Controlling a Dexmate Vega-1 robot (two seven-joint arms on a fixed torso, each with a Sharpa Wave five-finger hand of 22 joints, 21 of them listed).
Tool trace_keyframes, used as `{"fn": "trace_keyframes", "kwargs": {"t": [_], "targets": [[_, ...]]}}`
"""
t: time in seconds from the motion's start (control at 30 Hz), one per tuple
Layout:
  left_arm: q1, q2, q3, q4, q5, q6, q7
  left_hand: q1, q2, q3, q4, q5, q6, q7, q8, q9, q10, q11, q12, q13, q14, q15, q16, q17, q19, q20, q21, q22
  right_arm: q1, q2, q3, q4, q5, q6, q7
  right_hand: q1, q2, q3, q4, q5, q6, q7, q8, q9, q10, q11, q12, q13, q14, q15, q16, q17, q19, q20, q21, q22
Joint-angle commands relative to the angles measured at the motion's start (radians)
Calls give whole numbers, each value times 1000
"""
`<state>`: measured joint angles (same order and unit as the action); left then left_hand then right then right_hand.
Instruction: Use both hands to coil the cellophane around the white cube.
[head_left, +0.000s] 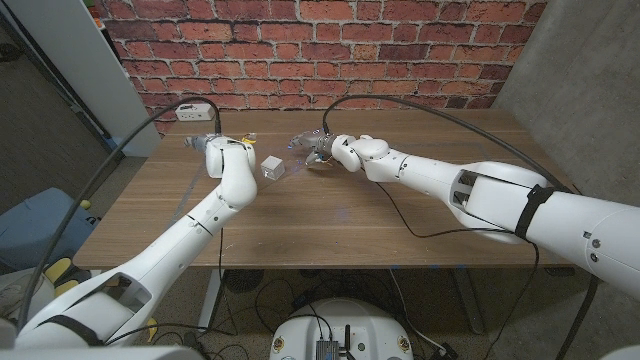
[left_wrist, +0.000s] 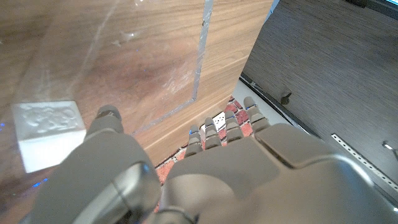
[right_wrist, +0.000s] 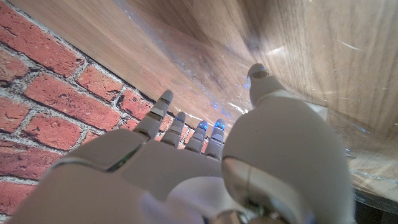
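Head view: small white cube (head_left: 271, 165) sits on the brown wooden desk (head_left: 330, 220), upper middle of the frame, between the two robot hands. Clear cellophane sheet (head_left: 297, 150) lies flat under and around the cube, reaching under the right robot hand (head_left: 325, 152). That hand is above the sheet, fingers over the film; whether it actually grips the sheet cannot be told. Left robot hand (head_left: 212, 145) is just left of the cube, upper left of centre; its grip cannot be told from here either.

Left wrist view: left robot hand (left_wrist: 205, 168) fills the lower part, fingers (left_wrist: 230, 124) side by side and extended, thumb apart beside them. White cube (left_wrist: 48, 132) at left edge with a textured top face, resting on the desk (left_wrist: 155, 56), close to the thumb tip but no clear contact. Cellophane (left_wrist: 124, 56) spreads flat over the wood, its straight edge running down the middle of the frame.

Right wrist view: right robot hand (right_wrist: 205, 168) over the cellophane (right_wrist: 292, 81), fingertips (right_wrist: 165, 99) pointing across the desk, alongside the red brick wall (right_wrist: 56, 93). Film looks wrinkled under the thumb.
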<state>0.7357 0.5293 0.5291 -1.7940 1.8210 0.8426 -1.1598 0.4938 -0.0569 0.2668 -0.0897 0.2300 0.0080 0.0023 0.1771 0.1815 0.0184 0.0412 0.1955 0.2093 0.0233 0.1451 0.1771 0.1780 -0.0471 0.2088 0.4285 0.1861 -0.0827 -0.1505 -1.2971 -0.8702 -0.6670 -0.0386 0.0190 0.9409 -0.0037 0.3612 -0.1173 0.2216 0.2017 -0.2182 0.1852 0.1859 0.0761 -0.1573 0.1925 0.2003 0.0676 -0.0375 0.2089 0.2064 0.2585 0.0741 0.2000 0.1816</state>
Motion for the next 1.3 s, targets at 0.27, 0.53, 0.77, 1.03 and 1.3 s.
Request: {"fn": "trace_keyframes", "kwargs": {"t": [0.27,0.53,0.77,1.03,1.3], "targets": [[73,-148,-101,-22,212,-347,-218,76,21,19,-39,-6,-94,30,-3,2,-73,45,-8,-4,-43,22,2,0,2,8,-23,4,-26,-25,4,-66,-18,-43,9,0,1,-6,-5,15,-3,-2,4,3,-9,-5,2,-1,-6,-36,0,0,-7,9,1,3],[70,-114,-39,4,235,-273,-181,83,21,15,-42,-11,-135,36,0,2,-94,60,-1,-6,-35,23,10,-1,10,8,-31,5,-36,-37,16,-90,-9,-38,18,-4,5,-9,-2,18,-3,-1,4,3,-6,-3,3,-1,-5,-36,1,1,-8,8,1,3],[72,-101,-24,58,211,-212,-104,128,65,40,-53,-15,-116,15,17,2,-53,49,20,-9,17,1,25,-2,48,6,-28,7,-43,-50,18,-120,-22,-53,25,-6,10,-11,-1,21,-1,-1,5,3,-5,-3,4,-1,-4,-38,2,1,-8,7,2,3],[65,-86,18,131,185,-143,22,277,151,113,-86,-42,5,-1,35,0,93,5,54,-14,159,-72,33,-6,190,5,0,9,-44,-52,15,-129,-41,-63,29,30,31,3,-20,30,4,-2,8,3,-3,-12,5,-2,-3,-40,3,-1,-7,0,4,3],[73,-40,87,187,201,-91,244,613,213,246,-94,-21,330,-35,81,4,444,-116,114,-16,407,-212,38,-9,344,-82,69,17,-51,-52,10,-128,-62,-69,10,89,67,14,-40,24,70,0,27,3,63,-46,25,-3,27,-64,15,-5,12,-20,13,2]]}}
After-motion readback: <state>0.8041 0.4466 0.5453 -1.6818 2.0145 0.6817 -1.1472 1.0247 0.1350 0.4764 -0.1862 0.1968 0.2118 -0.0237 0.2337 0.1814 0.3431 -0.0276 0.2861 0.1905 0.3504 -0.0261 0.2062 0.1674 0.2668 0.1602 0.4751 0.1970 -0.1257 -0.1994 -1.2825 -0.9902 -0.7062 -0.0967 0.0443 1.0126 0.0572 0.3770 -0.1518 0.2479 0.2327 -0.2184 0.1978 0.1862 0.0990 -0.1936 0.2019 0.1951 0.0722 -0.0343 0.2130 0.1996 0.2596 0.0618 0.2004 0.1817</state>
